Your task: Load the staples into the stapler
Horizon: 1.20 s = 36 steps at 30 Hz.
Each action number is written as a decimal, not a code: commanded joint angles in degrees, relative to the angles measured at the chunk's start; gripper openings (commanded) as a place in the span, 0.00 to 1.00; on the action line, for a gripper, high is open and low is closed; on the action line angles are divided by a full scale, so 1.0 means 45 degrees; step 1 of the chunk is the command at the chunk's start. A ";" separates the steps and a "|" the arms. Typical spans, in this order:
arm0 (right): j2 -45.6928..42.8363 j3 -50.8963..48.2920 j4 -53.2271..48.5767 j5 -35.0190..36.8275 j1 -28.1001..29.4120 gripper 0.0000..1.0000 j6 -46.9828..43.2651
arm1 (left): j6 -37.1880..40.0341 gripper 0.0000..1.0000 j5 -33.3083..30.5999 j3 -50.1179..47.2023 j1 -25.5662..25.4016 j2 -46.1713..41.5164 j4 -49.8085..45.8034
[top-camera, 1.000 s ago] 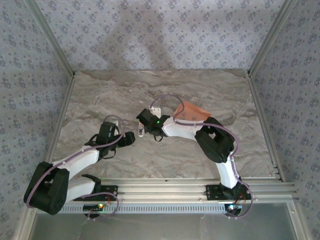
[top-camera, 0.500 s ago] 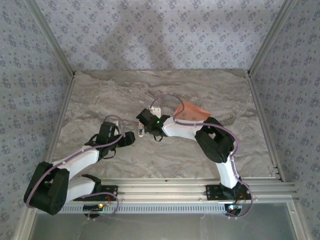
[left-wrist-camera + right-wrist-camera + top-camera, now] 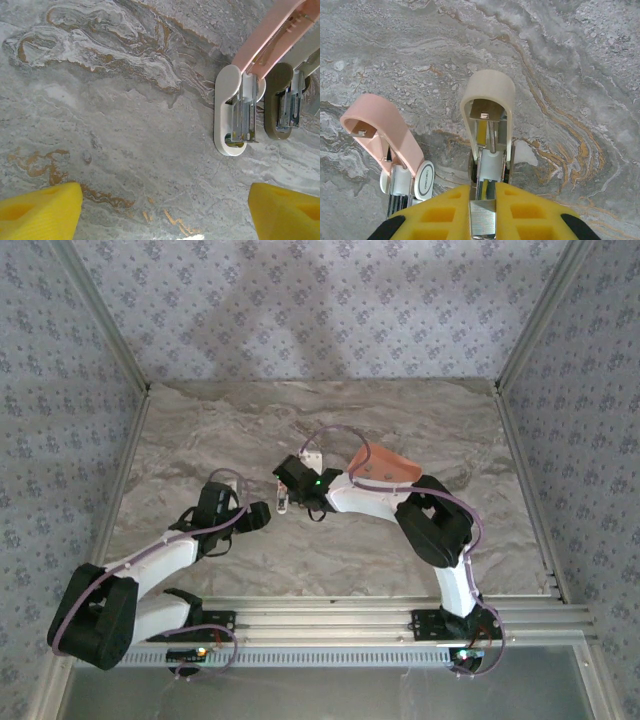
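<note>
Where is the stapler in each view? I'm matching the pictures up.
Top external: the stapler is a small white speck mid-table.
Left wrist: upper right, pink lid raised.
Right wrist: centre, clamped in the right gripper.
Shared landmark: the veined marble table.

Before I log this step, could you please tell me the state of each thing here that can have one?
stapler: open, pink cover swung away from the white part, metal rail bared.
left gripper: open, holding nothing, stapler ahead of it.
right gripper: shut on the stapler's metal end.
</note>
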 commanded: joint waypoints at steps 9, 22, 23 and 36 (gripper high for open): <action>0.0262 0.0136 -0.0089 -0.0304 -0.0131 0.16 0.0331 | 0.0275 0.86 0.0000 0.0392 0.0084 -0.0120 -0.0279; 0.0439 0.0013 -0.0295 -0.0265 -0.0138 0.16 0.0485 | 0.0254 0.86 0.0083 0.0424 0.0074 -0.0164 -0.0309; 0.0439 0.0010 -0.0331 -0.0266 -0.0145 0.16 0.0483 | 0.0248 0.86 0.0091 0.0430 0.0084 -0.0162 -0.0313; 0.0537 0.0294 -0.1646 0.0255 0.0107 0.16 0.0196 | 0.0201 0.86 0.0110 0.0440 0.0084 -0.0174 -0.0357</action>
